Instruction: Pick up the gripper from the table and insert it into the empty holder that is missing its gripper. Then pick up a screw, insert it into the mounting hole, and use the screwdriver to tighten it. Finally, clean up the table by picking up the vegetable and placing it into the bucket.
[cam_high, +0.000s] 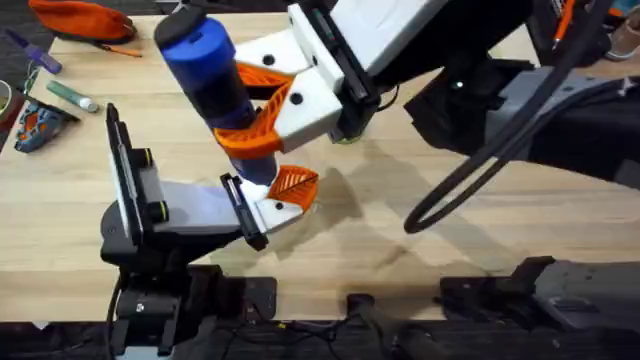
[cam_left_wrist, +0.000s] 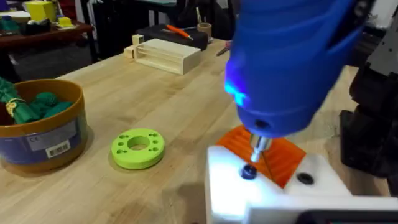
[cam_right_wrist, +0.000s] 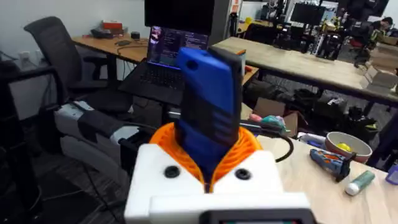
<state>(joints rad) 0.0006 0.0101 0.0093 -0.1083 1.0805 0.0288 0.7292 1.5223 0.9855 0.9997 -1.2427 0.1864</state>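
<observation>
At the near edge of the left wrist view, the white holder (cam_left_wrist: 273, 193) carries the orange ribbed gripper (cam_left_wrist: 283, 155), already seated. A dark screw (cam_left_wrist: 247, 172) sits in 1 mounting hole, and a 2nd dark hole (cam_left_wrist: 305, 178) shows just beside it. The metal bit (cam_left_wrist: 258, 146) of the blue screwdriver (cam_left_wrist: 292, 56) stands directly over the screw, apparently touching its head.

The right gripper (cam_high: 250, 105) is clamped around the screwdriver's thick barrel, with its orange pads (cam_right_wrist: 249, 146) pressed to both sides. The left gripper (cam_high: 283, 197) is closed.

The screwdriver looks rigid, smooth and fairly heavy, so it should be held on the mid-barrel, where the ribbed pads can resist twisting. The screw is tiny and easily knocked askew, so the bit must stay upright.

Farther out on the table (cam_left_wrist: 155, 93) lie a green disc (cam_left_wrist: 137, 148) and then the bucket (cam_left_wrist: 43, 134), which holds dark green leafy toys.
</observation>
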